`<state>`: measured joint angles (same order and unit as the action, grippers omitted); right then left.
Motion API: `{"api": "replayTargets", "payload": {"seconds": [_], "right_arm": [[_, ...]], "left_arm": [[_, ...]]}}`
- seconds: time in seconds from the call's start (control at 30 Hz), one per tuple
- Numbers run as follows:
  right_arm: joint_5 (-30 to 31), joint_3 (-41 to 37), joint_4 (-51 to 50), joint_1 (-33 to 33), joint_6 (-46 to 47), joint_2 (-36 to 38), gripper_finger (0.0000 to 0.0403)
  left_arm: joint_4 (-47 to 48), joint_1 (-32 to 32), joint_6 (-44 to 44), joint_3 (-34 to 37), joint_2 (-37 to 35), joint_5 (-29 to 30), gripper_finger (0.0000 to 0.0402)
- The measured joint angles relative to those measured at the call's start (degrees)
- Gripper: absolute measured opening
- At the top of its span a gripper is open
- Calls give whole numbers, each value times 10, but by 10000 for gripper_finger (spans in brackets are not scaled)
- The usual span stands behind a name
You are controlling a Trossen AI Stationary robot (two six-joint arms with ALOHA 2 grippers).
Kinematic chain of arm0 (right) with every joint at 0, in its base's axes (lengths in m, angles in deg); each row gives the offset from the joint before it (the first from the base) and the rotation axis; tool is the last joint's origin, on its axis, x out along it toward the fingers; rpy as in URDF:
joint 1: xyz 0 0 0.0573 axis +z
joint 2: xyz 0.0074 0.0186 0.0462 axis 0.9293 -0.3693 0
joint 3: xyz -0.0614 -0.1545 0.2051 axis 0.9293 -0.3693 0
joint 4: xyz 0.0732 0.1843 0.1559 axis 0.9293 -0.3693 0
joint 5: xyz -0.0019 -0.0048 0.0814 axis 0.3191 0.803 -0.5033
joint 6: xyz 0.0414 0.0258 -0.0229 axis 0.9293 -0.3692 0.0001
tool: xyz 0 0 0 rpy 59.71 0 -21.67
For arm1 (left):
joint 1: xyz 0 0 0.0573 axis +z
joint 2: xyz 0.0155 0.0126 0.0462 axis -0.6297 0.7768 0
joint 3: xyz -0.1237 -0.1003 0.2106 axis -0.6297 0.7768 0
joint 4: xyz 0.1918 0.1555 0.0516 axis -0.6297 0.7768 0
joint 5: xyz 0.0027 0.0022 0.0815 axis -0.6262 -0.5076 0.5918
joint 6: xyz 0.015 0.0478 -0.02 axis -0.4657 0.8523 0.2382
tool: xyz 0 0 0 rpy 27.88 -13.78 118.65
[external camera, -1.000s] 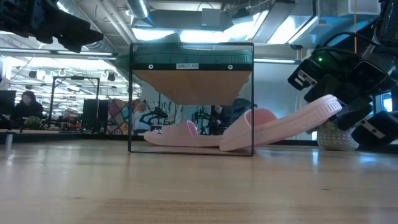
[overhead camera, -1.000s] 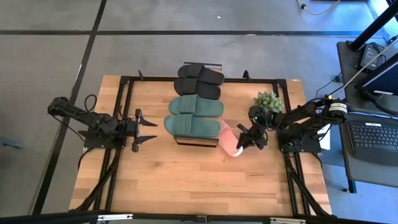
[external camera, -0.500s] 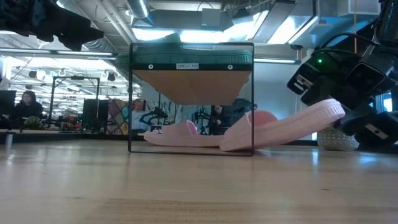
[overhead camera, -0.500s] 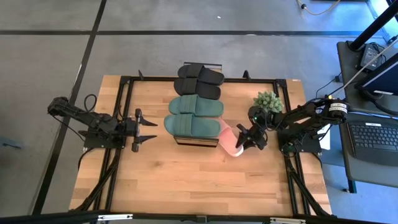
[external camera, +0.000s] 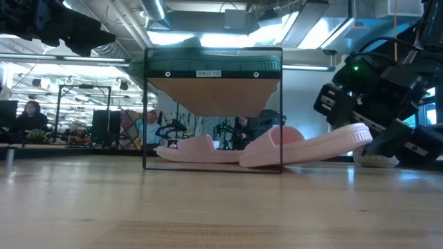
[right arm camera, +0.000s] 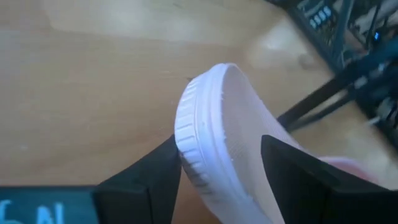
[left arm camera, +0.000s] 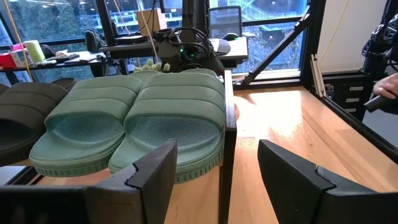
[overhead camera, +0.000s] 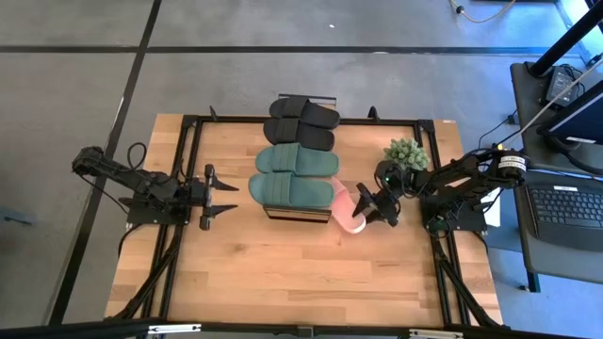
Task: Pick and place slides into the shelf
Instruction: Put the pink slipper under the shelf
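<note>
Pink slide (overhead camera: 347,210) | toe under shelf (overhead camera: 298,215), heel toward right gripper (overhead camera: 365,205) | jaws parted

My overhead camera looks straight down and takes in the whole table (overhead camera: 283,273), both arms and some floor around it. My low camera sits at table-top height, looking level across the boards through the shelf (external camera: 212,111) into the room behind. The left wrist camera faces across the table from close to the shelf's side, filling its view with the green slides (left arm camera: 130,121), which the overhead camera also covers. The right wrist camera is nearest of all, pressed up to the heel of a pink slide (right arm camera: 217,137), which the low camera sees from the side.
</note>
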<state>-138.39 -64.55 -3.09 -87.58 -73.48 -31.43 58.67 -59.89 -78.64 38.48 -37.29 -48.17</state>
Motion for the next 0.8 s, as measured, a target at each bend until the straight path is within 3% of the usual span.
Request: {"api": "replayTargets", "payload": {"seconds": [0.17,0.5,0.8], "right_arm": [[19,0,0,0,61,0,218],[152,0,-15,0,173,1,218],[152,0,-29,27,177,1,218]], "left_arm": [[2,0,0,0,0,0,216],[14,0,0,0,0,0,216],[27,0,0,0,0,-1,216]]}}
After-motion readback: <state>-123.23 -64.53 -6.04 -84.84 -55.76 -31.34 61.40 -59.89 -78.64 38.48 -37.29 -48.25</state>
